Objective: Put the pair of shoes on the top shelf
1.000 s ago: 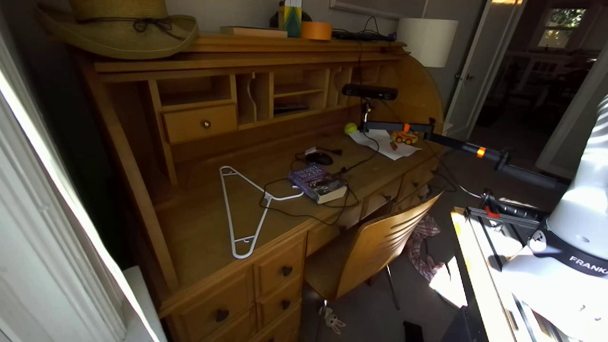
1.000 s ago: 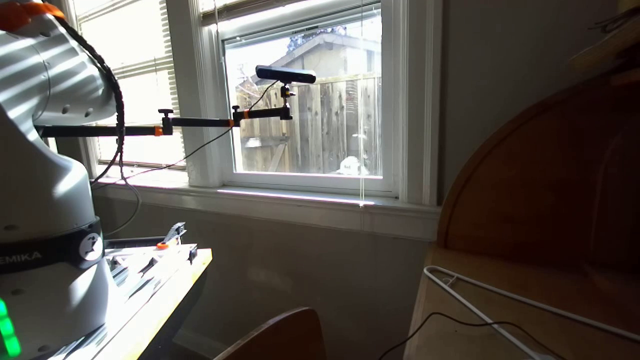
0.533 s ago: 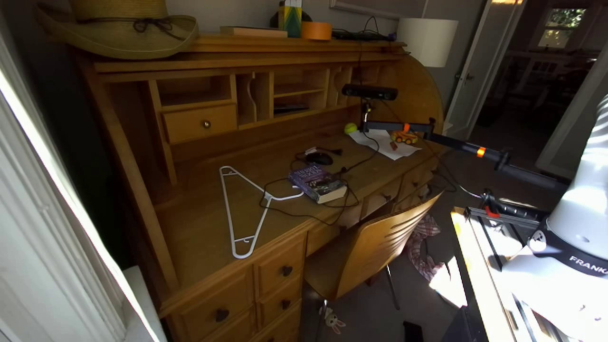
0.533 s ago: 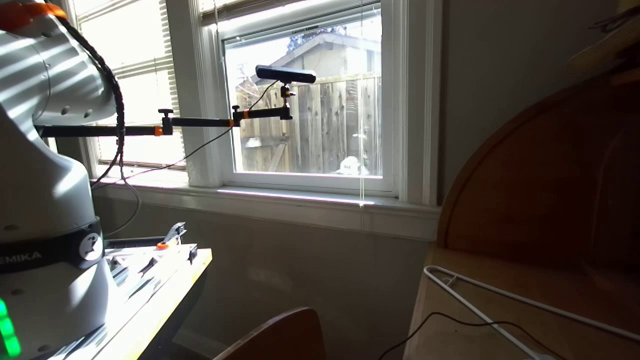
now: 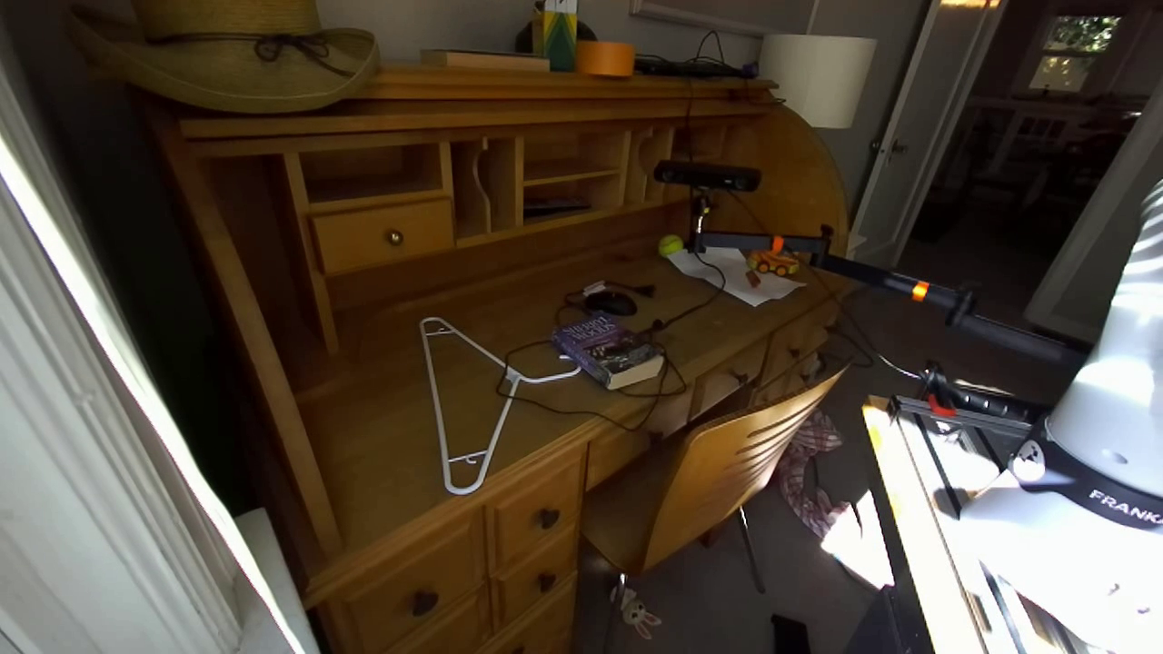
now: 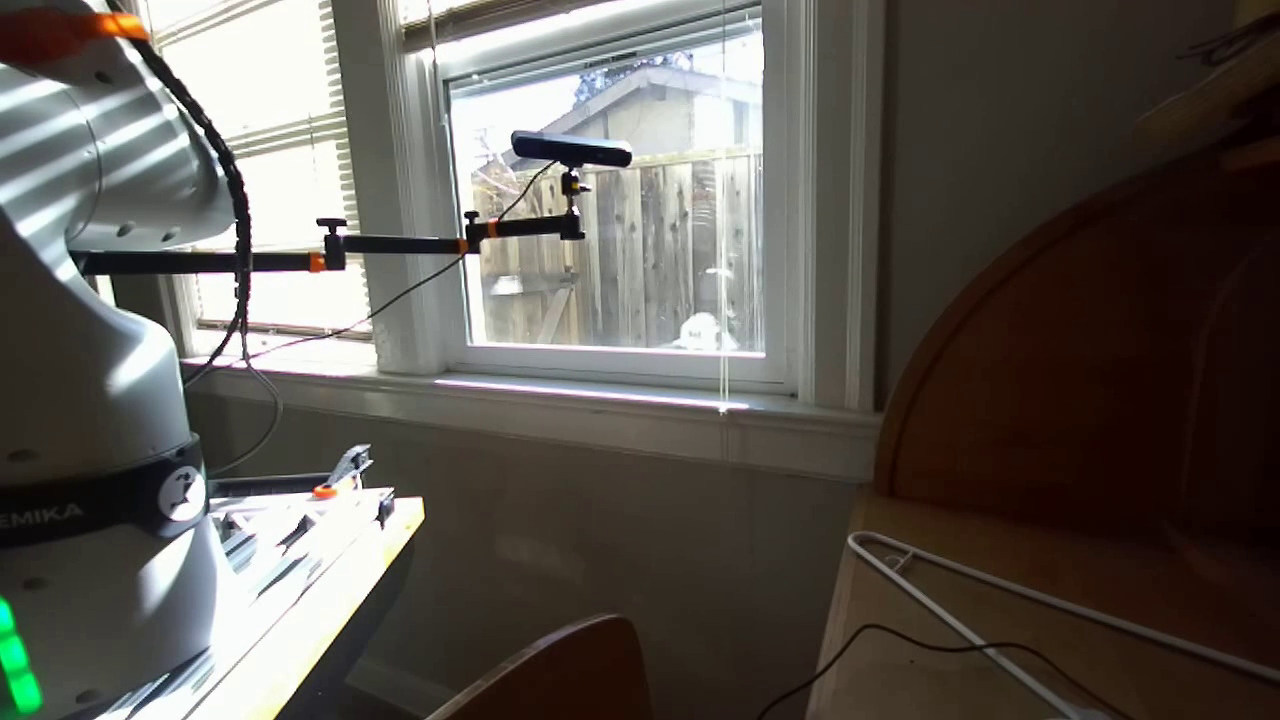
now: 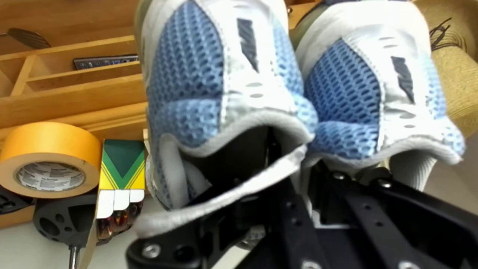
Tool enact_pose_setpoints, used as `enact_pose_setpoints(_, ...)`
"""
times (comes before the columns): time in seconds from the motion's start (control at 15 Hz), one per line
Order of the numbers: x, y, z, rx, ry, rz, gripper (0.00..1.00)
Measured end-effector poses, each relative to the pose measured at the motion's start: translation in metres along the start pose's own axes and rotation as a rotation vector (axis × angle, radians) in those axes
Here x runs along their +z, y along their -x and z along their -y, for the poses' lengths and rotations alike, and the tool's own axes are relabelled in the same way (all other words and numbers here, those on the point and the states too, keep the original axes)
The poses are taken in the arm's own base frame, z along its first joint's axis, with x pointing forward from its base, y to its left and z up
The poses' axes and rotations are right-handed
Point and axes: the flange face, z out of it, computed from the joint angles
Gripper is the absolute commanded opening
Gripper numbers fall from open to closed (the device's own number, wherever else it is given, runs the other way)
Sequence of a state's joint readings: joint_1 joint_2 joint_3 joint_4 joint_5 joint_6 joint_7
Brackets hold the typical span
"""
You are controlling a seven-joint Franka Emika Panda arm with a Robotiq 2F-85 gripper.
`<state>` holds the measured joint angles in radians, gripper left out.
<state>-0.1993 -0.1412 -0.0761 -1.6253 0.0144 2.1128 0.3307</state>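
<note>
The pair of shoes shows large in the wrist view, a left shoe [image 7: 186, 74] and a right shoe [image 7: 347, 86], light blue mesh and white, heels towards the camera. My gripper [image 7: 297, 158] has one finger in each shoe's opening and is closed on the touching inner sides. The fingertips are hidden inside the shoes. A white strap or lace hangs across the left shoe's opening. The top shelf [image 5: 472, 86] is the light-brown board along the top of the desk hutch in an exterior view. Neither exterior view shows the shoes or gripper.
On the top shelf are a straw hat [image 5: 254, 68], a flat book [image 5: 486, 61], a crayon box [image 7: 121, 175], orange tape [image 7: 48, 160] and black cables [image 5: 700, 68]. In the wrist view the hat [image 7: 459, 82] is right of the shoes. A lampshade [image 5: 818, 82] stands at the shelf's end.
In an exterior view the upper arm with its orange band has shifted slightly right and down. The desk and the things on it have not moved.
</note>
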Motion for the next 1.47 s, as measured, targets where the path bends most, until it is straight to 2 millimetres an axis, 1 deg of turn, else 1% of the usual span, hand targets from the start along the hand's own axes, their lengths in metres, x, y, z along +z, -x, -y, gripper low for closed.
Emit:
enact_pose_setpoints(0.33, 0.032, -0.04, 0.016, -0.022, 0.028, -0.045, 0.04)
enact_pose_setpoints(0.67, 0.072, -0.069, 0.023, -0.022, 0.045, -0.059, 0.04)
enact_pose_setpoints(1.0, 0.11, -0.085, 0.028, -0.025, 0.058, -0.06, 0.04)
enact_pose_setpoints(1.47, 0.15, -0.096, 0.036, -0.048, 0.066, -0.062, 0.04)
